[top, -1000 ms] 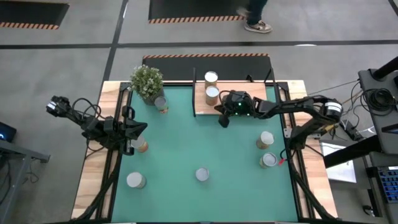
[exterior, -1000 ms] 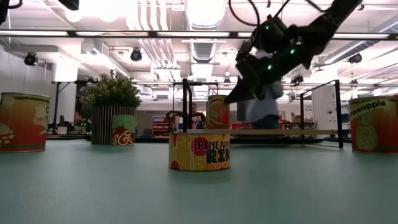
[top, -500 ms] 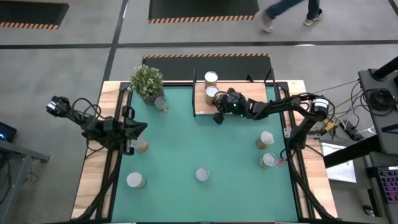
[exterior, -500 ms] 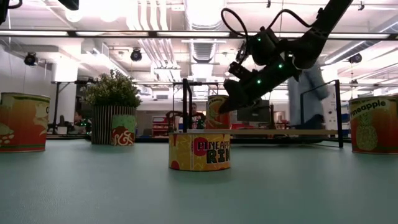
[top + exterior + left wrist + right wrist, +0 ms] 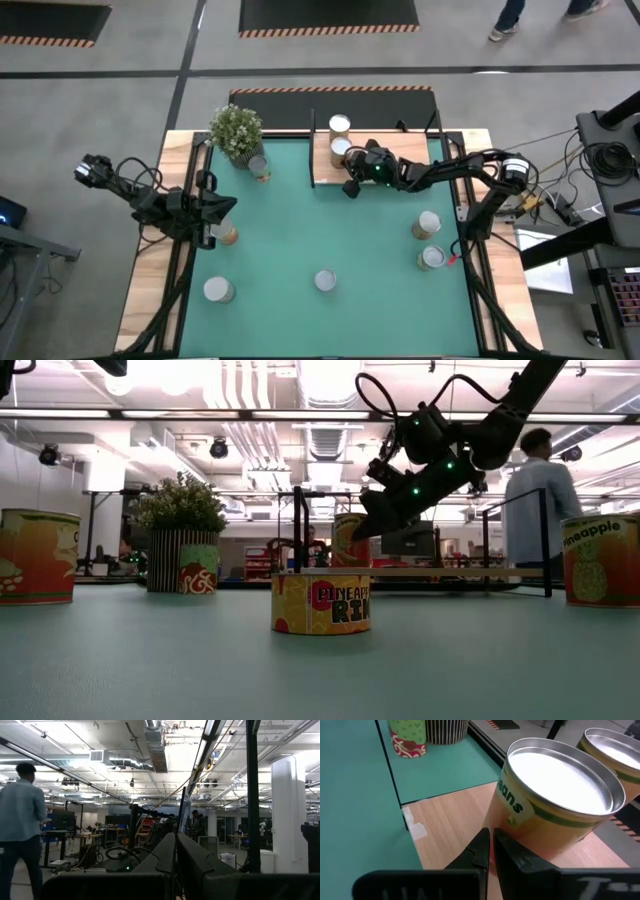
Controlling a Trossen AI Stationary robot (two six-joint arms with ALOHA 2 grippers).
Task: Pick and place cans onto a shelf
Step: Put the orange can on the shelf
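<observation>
Eight cans show in the high view: two on the shelf, the far shelf can and the near shelf can, and six on the green mat — one by the plant at eleven o'clock, one beside the left gripper at nine, one at seven, one at six, and two at four. There is one shelf, at twelve o'clock, and one plant. The right gripper hangs at the shelf's front edge just beside the near shelf can, fingers pressed together, holding nothing. The left gripper is likewise closed and empty. Since a second ago the right gripper has shifted toward the shelf cans; a person now stands beyond the table.
</observation>
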